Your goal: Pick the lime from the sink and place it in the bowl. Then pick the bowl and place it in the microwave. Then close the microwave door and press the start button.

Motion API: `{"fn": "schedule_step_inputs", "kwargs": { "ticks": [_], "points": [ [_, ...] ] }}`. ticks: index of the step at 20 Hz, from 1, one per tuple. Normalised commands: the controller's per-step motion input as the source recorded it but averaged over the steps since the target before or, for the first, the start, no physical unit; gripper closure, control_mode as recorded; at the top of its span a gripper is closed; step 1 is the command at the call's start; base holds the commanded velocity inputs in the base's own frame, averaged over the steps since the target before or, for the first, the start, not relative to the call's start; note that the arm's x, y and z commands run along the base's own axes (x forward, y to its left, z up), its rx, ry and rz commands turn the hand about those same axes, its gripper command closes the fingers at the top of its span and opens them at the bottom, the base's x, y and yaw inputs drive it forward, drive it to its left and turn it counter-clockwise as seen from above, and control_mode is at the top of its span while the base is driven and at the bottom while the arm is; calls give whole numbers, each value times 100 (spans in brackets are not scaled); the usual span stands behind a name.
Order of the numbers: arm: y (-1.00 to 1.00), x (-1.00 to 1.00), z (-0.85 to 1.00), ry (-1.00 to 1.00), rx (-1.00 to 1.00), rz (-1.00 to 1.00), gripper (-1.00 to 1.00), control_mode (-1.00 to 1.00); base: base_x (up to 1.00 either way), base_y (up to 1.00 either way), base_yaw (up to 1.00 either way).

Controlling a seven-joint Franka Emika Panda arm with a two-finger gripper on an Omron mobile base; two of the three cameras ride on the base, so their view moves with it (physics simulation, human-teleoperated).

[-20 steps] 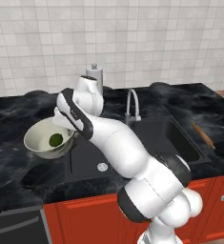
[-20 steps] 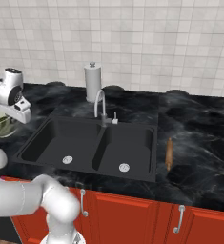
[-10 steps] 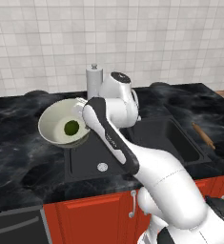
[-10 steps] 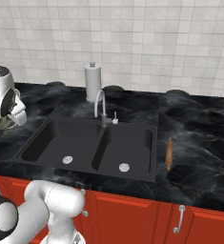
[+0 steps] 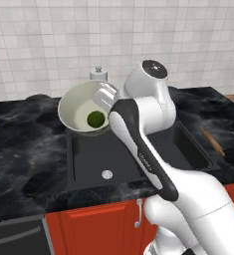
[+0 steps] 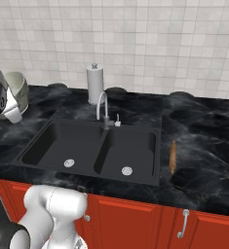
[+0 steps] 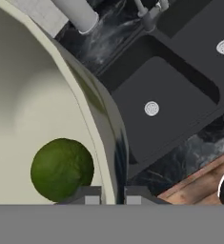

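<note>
We have lifted the pale cream-green glossy bowl (image 5: 83,109), small dark-green lime (image 5: 95,118) inside, off the counter above the black double-basin sink (image 5: 118,159), our gripper (image 7: 109,194) clamped on its rim, ready for the microwave.

Even, bright, soft rendered light falls from above with no harsh glare. The glossy bowl (image 5: 83,107) carries soft highlights on its inner wall and a dim reflection on its outer side. Faint pale sheen mottles the black bench (image 6: 199,131). The sink (image 6: 94,148) basins stay dark. Everything is sharp, with no blur or edge warping.
</note>
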Motion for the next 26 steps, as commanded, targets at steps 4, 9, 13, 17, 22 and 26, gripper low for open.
{"fn": "schedule_step_inputs", "kwargs": {
  "ticks": [4, 9, 13, 17, 22, 26],
  "points": [
    [-53, -18, 57, 0, 0, -29, 100, -100, 0, 0, 0],
    [-27, -8, 6, 0, 0, -17, 100, -100, 0, 0, 0],
    [0, 0, 0, -1, -1, 0, 100, -100, 0, 0, 0],
    [-13, -9, 14, -14, 2, -12, 100, -100, 0, 0, 0],
    [-4, -13, 8, -7, 6, -30, 100, -100, 0, 0, 0],
    [0, -8, 0, 0, 10, -34, 100, -100, 0, 0, 0]
  ]
}}
